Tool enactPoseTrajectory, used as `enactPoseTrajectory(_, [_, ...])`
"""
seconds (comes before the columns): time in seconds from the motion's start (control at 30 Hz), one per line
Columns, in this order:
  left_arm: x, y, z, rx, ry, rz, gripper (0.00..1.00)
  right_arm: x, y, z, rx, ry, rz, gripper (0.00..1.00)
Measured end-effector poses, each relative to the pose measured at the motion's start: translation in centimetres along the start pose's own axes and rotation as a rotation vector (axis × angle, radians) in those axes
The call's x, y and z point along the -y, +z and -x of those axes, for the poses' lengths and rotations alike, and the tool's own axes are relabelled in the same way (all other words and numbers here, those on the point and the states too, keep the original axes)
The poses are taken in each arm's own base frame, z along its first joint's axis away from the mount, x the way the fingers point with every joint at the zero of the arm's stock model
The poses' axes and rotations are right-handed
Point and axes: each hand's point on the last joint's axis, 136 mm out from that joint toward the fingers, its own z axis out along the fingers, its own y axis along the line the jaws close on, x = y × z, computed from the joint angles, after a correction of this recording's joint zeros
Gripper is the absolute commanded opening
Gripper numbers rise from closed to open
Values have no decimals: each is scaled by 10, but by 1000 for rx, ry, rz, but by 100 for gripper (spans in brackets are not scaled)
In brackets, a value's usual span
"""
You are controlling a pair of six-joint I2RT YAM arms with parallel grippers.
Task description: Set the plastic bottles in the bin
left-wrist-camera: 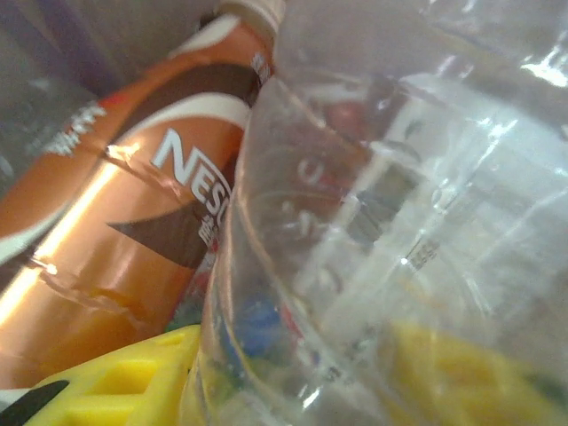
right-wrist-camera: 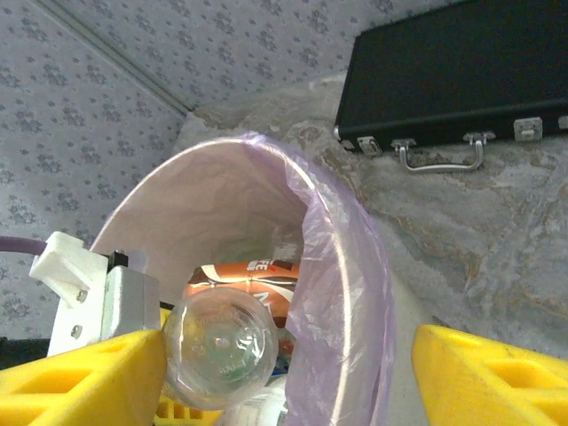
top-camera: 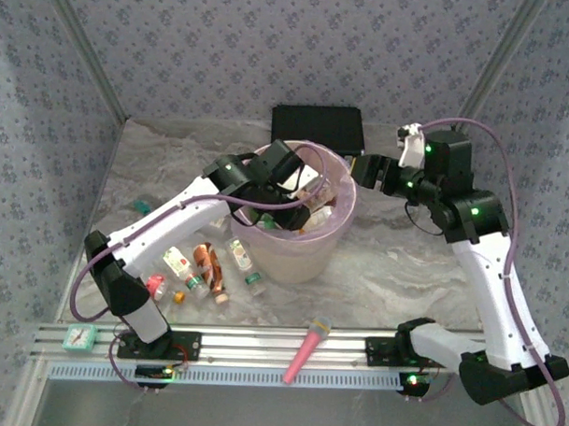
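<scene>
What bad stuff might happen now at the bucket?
1. The left end effector holds the clear bottle in the bin while the open right end effector hangs at the rim; the two might bump.
2. The loose pink bag drapes over the rim and may snag on a finger.
3. The bottles on the table lie by the left arm and might get knocked.

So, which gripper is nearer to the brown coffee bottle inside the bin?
Left. The left gripper reaches into the bin, close beside the brown bottle, gripping a clear bottle. The right gripper hovers open outside the bin, at its far right rim.
</scene>
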Motion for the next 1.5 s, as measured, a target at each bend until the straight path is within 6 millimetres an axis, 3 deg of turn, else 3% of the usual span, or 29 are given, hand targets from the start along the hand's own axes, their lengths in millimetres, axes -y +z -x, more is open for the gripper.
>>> enactPoseTrajectory(0.17, [0, 0, -9, -23, -4, -8, 37, 9, 9, -10, -38, 16, -18, 75])
enactPoseTrajectory(0.43, [2, -7, -13, -27, -6, -15, 73, 13, 18, -18, -69, 27, -16, 73])
enactPoseTrajectory(0.6, [2, -11, -12, -18, -5, -18, 86, 16, 24, -22, -89, 34, -16, 73])
enactPoseTrajectory(0.77, [-1, -28, -5, 40, -29, 6, 85, 17, 26, -23, -96, 36, -16, 73])
enactPoseTrajectory(0.87, [-13, -59, 5, 135, -98, 28, 81, 17, 28, -23, -98, 36, -17, 73])
enactPoseTrajectory(1.0, [-64, -118, 16, 339, -309, 81, 80, 19, 32, -24, -107, 33, -20, 74])
enactPoseTrajectory(1.07, [-97, -144, 7, 440, -454, 115, 79, 20, 34, -25, -111, 28, -21, 74])
enactPoseTrajectory(1.13, [-125, -152, -10, 490, -591, 148, 80, 20, 36, -25, -115, 23, -18, 74])
enactPoseTrajectory(1.23, [-161, -136, -42, 491, -804, 184, 81, 20, 39, -26, -126, 17, -11, 74])
enactPoseTrajectory(1.3, [-180, -119, -62, 473, -927, 211, 71, 21, 41, -27, -133, 15, -8, 74])
enactPoseTrajectory(1.4, [-208, -78, -90, 397, -1081, 255, 68, 22, 42, -30, -140, 14, -6, 74])
enactPoseTrajectory(1.5, [-231, -47, -112, 331, -1198, 297, 72, 24, 43, -34, -149, 13, -10, 74])
